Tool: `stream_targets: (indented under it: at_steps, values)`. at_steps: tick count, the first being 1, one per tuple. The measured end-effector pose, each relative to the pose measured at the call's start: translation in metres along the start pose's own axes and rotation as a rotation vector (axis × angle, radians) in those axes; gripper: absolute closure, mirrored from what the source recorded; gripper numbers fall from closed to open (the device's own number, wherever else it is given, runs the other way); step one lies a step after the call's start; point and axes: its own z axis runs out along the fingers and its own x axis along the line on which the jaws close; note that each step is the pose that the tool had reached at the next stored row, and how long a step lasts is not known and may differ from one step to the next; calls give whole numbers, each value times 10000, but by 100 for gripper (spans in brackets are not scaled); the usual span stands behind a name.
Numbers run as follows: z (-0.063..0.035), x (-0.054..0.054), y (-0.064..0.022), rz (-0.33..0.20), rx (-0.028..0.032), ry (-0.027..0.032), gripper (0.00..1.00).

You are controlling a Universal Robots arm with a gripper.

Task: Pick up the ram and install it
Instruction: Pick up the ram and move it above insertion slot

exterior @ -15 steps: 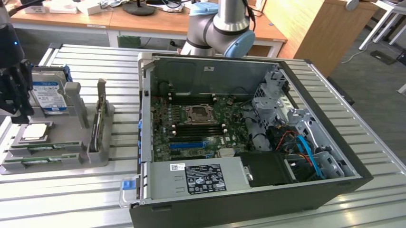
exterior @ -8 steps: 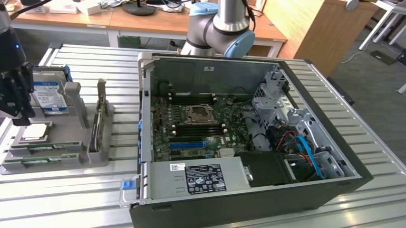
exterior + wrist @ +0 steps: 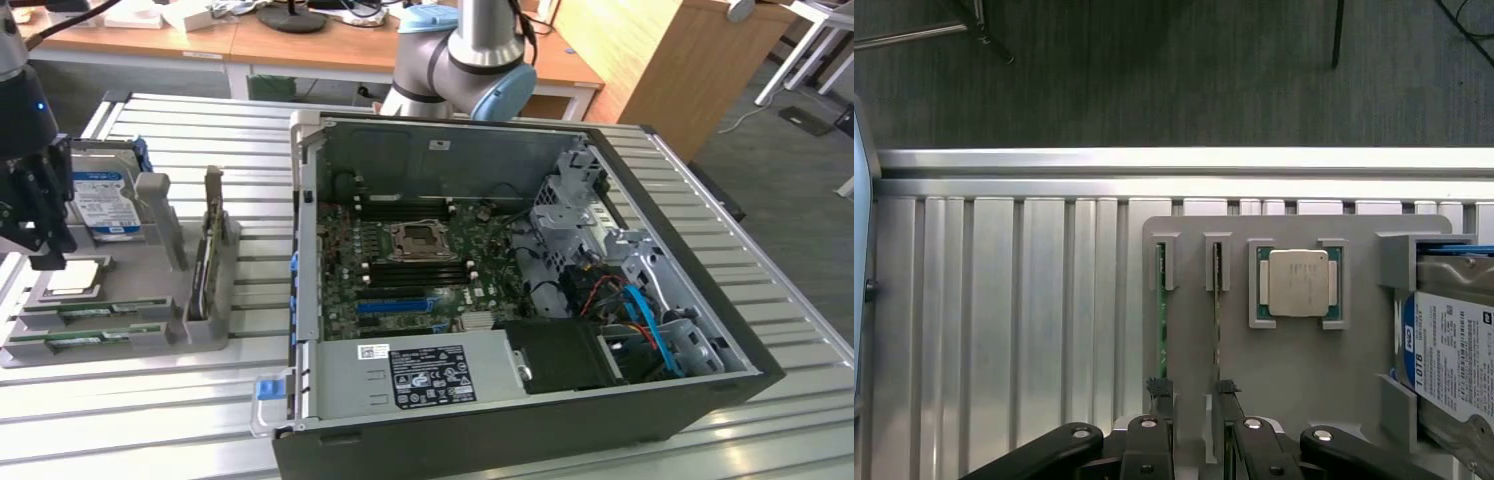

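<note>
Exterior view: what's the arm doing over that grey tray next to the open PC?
The arm's gripper is open and empty above the grey tray, close to the ends of two ram sticks standing on edge in its slots. A processor and a hard drive sit in the same tray. The PC case is open beside it; no ram has been lifted yet.

A slatted metal bench [image 3: 120,420] stands on dark grey floor [image 3: 787,170], with wooden desks [image 3: 107,45] and a wooden cabinet [image 3: 667,70] behind.

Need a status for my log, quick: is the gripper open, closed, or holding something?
Gripper: jaws open, holding nothing.
</note>
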Motion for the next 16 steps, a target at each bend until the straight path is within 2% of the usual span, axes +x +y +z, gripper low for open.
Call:
stream_targets:
  at_steps: [16]
  values:
    - [125,-13,-3,-22,3,98,70]
